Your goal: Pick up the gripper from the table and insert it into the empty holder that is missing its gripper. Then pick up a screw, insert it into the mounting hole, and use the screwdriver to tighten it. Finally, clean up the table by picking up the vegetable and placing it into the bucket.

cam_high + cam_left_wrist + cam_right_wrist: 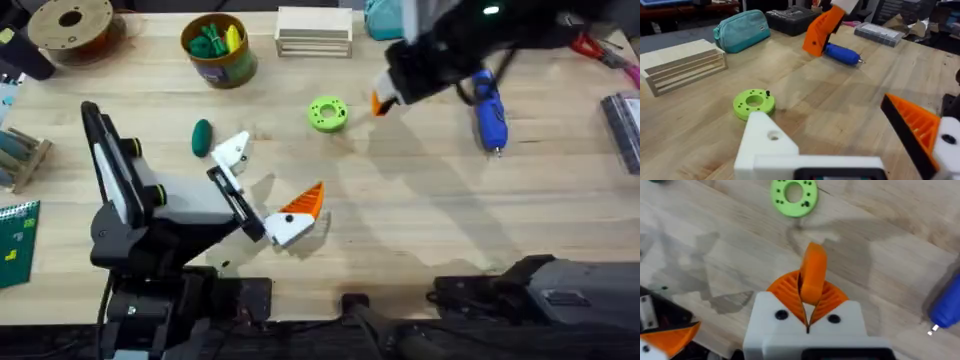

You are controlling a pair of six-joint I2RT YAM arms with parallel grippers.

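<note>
- Right gripper (pixel 807 297) clenched on the gripper (pixel 813 277), lifted off table (pixel 420 210)
- Holder (pixel 234 152) on left gripper (pixel 268 192), open, not yet filled
- Screw, screwdriver (pixel 489 110) beside my pincer, vegetable (pixel 201 137) near holder: all left to do

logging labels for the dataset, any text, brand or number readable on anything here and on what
No text can be read in any view.
The purple band on the bucket: no lettering can be made out.
The green card at the table's left edge: yellow marks, too blurred to read.
The grey box near the screwdriver: any print is too small to read.
The green ring disc: plain, holes only.
</note>
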